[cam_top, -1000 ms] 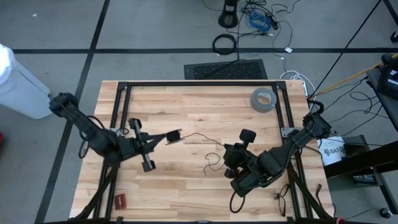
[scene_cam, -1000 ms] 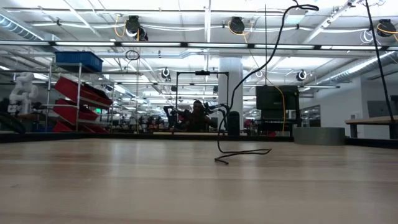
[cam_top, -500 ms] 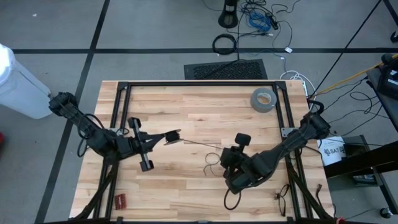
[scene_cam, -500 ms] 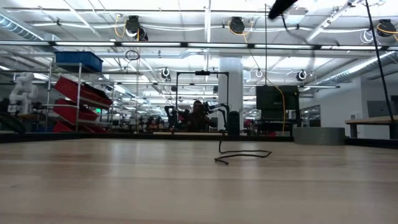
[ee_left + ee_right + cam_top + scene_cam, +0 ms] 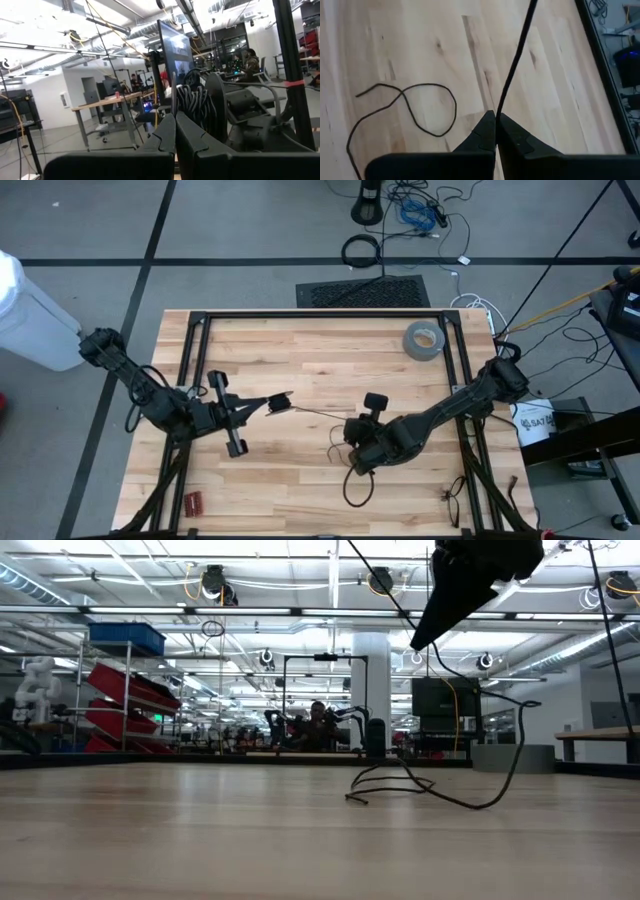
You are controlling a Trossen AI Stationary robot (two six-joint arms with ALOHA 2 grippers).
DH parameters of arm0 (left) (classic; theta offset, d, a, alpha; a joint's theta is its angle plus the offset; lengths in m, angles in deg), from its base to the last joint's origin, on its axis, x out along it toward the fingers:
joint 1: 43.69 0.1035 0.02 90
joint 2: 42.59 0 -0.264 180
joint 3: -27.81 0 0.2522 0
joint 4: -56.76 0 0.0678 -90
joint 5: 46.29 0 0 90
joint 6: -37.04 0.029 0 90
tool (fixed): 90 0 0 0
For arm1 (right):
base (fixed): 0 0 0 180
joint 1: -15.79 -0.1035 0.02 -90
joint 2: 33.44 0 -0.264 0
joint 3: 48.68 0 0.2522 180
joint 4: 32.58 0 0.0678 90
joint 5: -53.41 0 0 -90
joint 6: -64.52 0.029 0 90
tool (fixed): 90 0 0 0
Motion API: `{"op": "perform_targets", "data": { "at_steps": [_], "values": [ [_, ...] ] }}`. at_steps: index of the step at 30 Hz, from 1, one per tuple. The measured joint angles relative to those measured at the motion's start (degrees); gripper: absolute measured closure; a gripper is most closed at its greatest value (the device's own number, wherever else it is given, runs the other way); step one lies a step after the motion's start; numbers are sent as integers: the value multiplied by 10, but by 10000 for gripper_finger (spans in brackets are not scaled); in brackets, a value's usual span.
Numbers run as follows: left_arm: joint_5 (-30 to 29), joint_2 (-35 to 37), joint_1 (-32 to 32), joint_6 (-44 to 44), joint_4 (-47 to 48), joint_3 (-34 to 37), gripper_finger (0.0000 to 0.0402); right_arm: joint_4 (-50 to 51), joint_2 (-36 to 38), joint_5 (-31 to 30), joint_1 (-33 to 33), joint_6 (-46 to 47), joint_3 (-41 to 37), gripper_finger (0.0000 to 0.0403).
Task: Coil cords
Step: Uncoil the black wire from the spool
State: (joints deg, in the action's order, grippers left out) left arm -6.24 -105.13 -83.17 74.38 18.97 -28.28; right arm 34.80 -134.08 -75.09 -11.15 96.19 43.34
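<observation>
High view: cords (image 5: 318, 412) strung between left gripper (image 5: 281, 401) and right gripper (image 5: 349, 442) at mid-table, both pressed together, the left holding a spool of wound cord, the right pinching the wire; slack lies in one loose loop, so coiling judged well along. Right wrist view: loop (image 5: 427, 111) flat on wood, a detail unclear from above

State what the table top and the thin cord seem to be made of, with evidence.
Table top: looks like pale wood planks with a smooth finish; grain, knots and board seams show. Cord: probably matte black plastic-coated wire; it bends into loose loops.
</observation>
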Motion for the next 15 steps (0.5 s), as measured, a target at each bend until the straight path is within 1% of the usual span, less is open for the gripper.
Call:
{"op": "perform_targets", "data": {
  "at_steps": [3,6,12,15],
  "values": [
    [0,1,0,-1,-3,0,401,-7,0,0,-2,-11,0,393],
    [0,3,0,-1,-9,-2,401,-20,7,3,-9,-24,-3,376],
    [0,2,0,-2,-1,-2,401,-71,51,-1,-28,-47,-2,342],
    [0,2,0,-10,8,-2,401,-120,75,-4,-38,-70,-1,333]
  ]
}}
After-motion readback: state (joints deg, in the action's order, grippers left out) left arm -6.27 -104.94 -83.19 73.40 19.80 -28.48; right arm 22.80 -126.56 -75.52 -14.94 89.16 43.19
